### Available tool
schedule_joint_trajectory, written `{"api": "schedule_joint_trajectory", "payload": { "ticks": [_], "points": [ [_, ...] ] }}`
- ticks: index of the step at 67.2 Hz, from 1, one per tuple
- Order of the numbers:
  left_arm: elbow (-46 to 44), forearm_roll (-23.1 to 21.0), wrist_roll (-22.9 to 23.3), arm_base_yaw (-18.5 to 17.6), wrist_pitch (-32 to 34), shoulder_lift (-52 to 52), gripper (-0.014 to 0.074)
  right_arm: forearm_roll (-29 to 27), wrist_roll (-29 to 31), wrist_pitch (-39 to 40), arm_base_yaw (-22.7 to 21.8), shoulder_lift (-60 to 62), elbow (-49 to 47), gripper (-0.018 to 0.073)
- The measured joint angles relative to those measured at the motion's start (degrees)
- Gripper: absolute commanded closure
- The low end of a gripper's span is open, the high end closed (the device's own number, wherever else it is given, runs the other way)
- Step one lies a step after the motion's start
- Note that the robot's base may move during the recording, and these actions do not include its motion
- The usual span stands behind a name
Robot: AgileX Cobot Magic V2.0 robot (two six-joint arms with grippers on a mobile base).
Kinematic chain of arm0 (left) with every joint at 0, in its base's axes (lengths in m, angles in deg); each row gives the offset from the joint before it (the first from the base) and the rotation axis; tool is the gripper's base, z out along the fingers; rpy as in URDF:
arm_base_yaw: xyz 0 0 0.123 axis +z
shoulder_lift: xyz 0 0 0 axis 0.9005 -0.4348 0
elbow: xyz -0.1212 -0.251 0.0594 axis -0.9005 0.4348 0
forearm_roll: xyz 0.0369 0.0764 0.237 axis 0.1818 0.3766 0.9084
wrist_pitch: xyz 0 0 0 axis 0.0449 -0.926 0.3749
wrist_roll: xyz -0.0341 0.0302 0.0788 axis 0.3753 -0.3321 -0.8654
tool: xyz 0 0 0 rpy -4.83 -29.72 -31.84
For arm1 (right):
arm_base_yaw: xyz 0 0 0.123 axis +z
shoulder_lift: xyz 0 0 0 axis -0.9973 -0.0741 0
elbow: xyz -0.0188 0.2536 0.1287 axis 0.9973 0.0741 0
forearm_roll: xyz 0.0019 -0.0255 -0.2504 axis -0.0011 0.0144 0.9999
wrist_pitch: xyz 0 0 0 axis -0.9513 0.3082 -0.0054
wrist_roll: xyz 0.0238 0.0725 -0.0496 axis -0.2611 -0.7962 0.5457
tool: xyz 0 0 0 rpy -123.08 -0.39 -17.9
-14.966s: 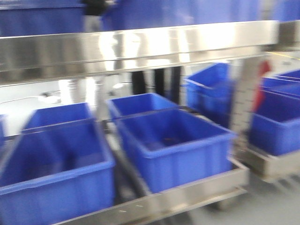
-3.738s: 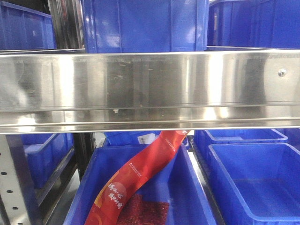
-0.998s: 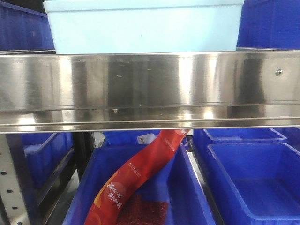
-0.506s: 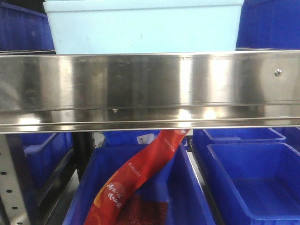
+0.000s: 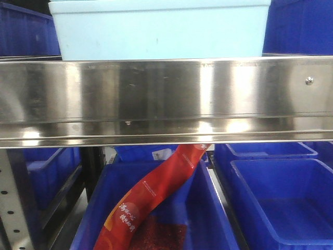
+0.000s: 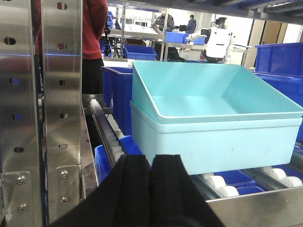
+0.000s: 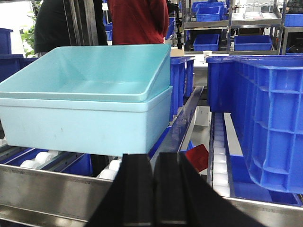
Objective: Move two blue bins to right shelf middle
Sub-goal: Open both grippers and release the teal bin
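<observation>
Two nested pale blue bins (image 6: 213,118) are sitting on the shelf rollers (image 7: 42,158), the upper one tilting inside the lower. Just before them, the left claw (image 6: 150,170) and right claw (image 7: 154,168) are hovering, fingers pressed together, gripping nothing.

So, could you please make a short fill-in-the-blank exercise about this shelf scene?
1. The pale bins are nested, the inner one ____.
2. They rest on white ____ of the shelf.
3. The red packet lies in a ____ bin on the level below.
4. Both the left gripper and right gripper are ____.

Missing: tilted; rollers; blue; shut
</observation>
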Motion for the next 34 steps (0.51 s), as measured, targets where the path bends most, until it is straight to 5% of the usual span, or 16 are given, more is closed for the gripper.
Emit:
{"api": "schedule_joint_trajectory", "payload": {
  "ticks": [34],
  "points": [
    [0.0,0.0,0.0,0.0,0.34,0.0,0.0707,0.0,0.0,0.0,0.0,0.0,0.0,0.0721]
  ]
}}
